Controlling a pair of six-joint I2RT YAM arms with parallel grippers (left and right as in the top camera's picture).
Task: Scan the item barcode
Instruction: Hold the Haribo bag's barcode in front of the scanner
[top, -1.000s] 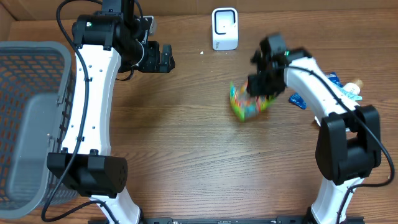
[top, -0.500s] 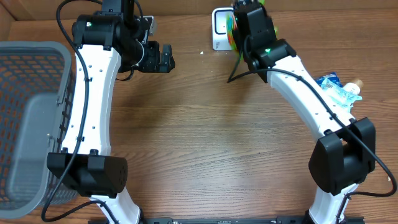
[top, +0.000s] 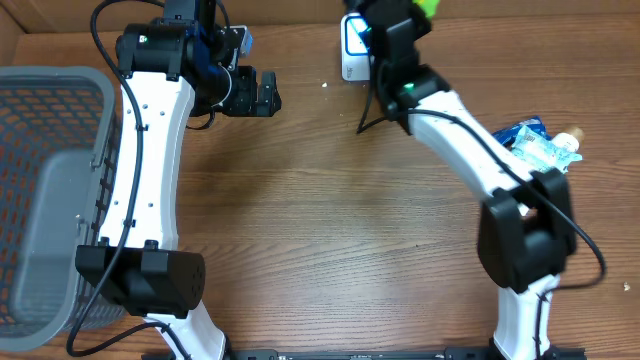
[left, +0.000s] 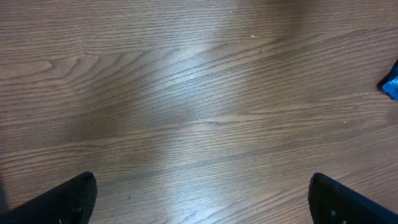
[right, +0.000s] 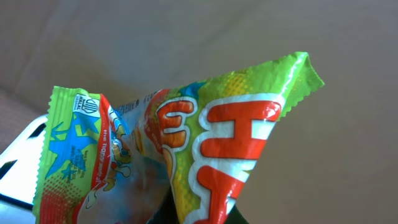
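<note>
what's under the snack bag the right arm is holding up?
The white scanner sits below the snack bag. Only its left part shows from overhead; the right arm covers the rest.

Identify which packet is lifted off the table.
The green-and-orange packet, held up in the air beside the white scanner. The blue packet lies flat on the table at the right.
</note>
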